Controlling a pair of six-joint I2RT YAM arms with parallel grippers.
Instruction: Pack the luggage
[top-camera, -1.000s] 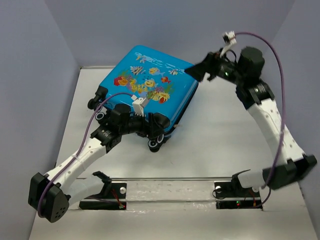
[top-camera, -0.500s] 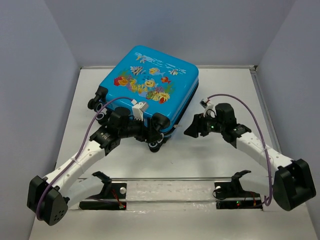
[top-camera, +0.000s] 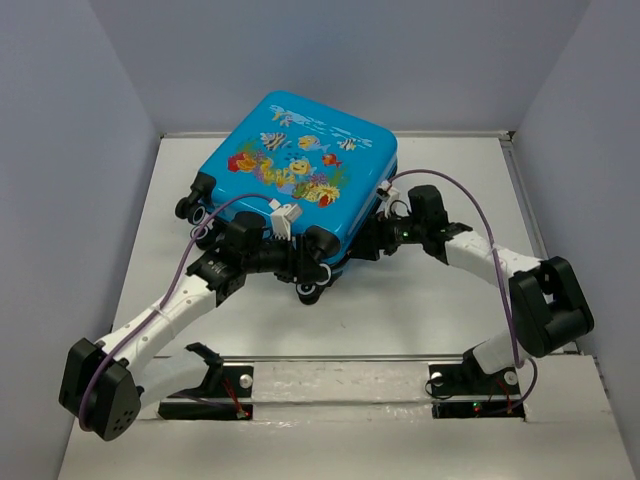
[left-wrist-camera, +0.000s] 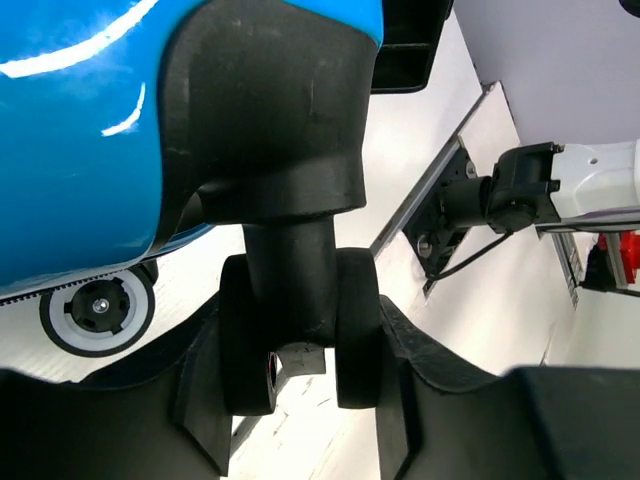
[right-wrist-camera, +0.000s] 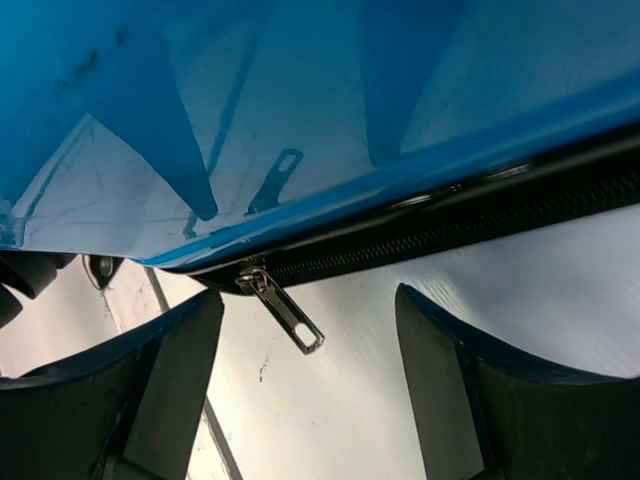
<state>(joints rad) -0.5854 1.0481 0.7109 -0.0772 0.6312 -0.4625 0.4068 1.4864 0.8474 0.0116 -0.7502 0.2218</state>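
closed blue luggage (top-camera: 300, 150) on desk (top-camera: 440, 300). left hand (left-wrist-camera: 300, 335) straddles 1 wheel (left-wrist-camera: 358, 330), grip unclear. right hand (right-wrist-camera: 308, 300) open around zipper pull (right-wrist-camera: 290, 318); it could slip free on closing.

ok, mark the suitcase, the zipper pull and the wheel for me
suitcase (top-camera: 300, 150): top view, on the fish-print face.
zipper pull (right-wrist-camera: 290, 318): right wrist view, middle of the metal tab.
wheel (left-wrist-camera: 358, 330): left wrist view, right-hand disc of the twin wheel.
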